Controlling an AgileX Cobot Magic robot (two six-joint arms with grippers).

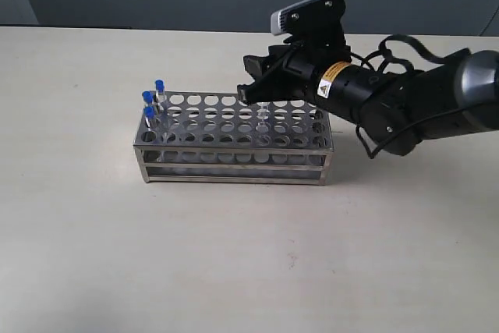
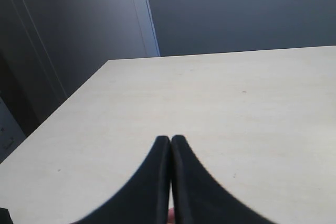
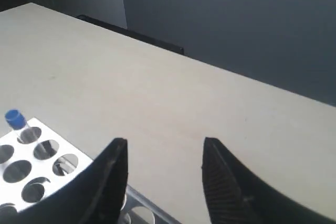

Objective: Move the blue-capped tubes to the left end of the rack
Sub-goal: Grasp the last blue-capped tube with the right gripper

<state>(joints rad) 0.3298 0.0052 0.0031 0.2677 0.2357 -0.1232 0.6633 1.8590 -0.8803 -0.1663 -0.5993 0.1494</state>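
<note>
Three blue-capped tubes (image 1: 149, 112) stand at the left end of the rack (image 1: 234, 158); the fourth seems still to move. Over mid-rack the right jaws gape; the left jaws are pressed together.

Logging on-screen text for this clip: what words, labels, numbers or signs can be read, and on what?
No text can be read in any view.
On the right arm, a warning sticker: yellow triangle sign with fine print beside it, too small to read.
On the rack, blue-capped tubes and table: no markings visible.
Both wrist views: none.
</note>
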